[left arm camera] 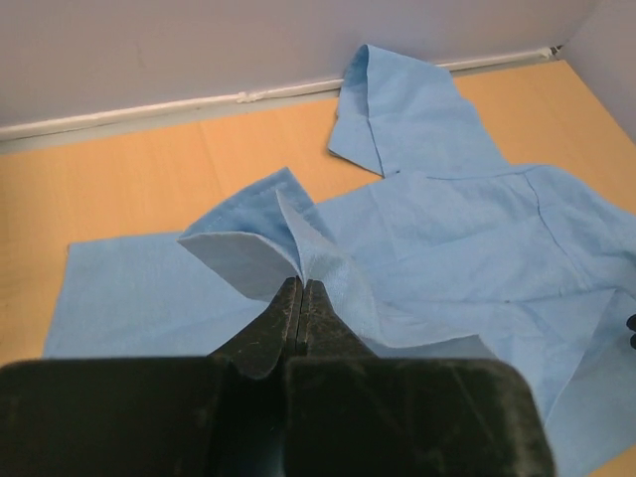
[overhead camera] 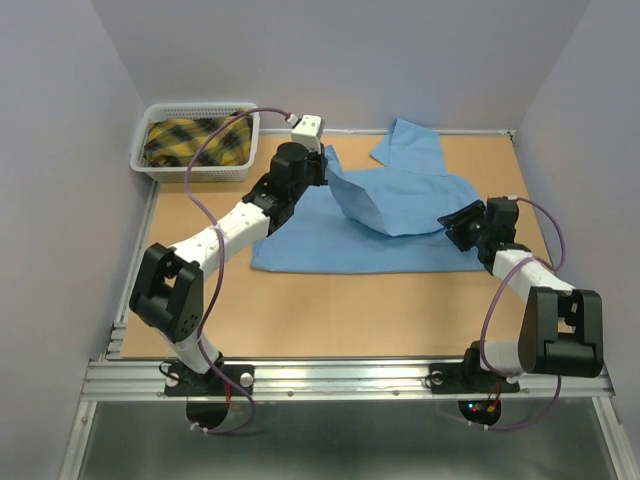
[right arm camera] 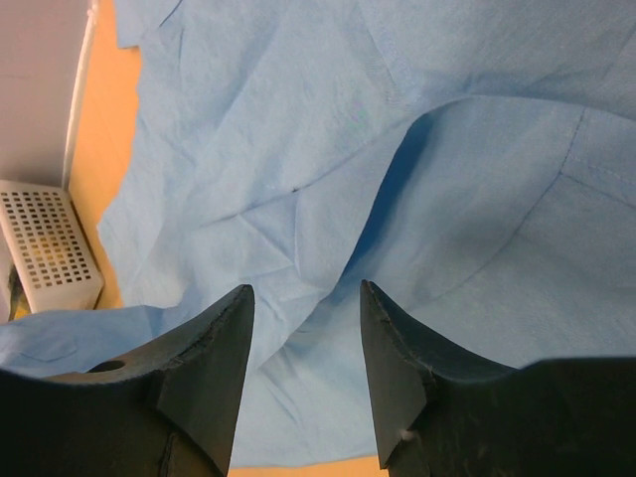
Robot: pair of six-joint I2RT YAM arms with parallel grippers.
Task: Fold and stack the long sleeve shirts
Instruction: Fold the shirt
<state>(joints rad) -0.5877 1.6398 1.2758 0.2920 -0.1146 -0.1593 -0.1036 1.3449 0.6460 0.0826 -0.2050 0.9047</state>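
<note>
A light blue long sleeve shirt [overhead camera: 385,215] lies spread across the wooden table, one sleeve [overhead camera: 410,145] reaching toward the back wall. My left gripper [overhead camera: 326,174] is shut on a fold of the shirt's left edge and holds it lifted, so the cloth drapes over toward the right. In the left wrist view the fingertips [left arm camera: 301,282] pinch that raised fold of the shirt [left arm camera: 467,248]. My right gripper [overhead camera: 455,224] hovers at the shirt's right edge. Its jaws [right arm camera: 303,288] stand open over the blue shirt [right arm camera: 268,149], with nothing between them.
A white perforated basket [overhead camera: 195,165] stands at the back left corner and holds a yellow and black plaid cloth [overhead camera: 195,140]. The basket [right arm camera: 45,243] also shows in the right wrist view. Walls close in the table on three sides.
</note>
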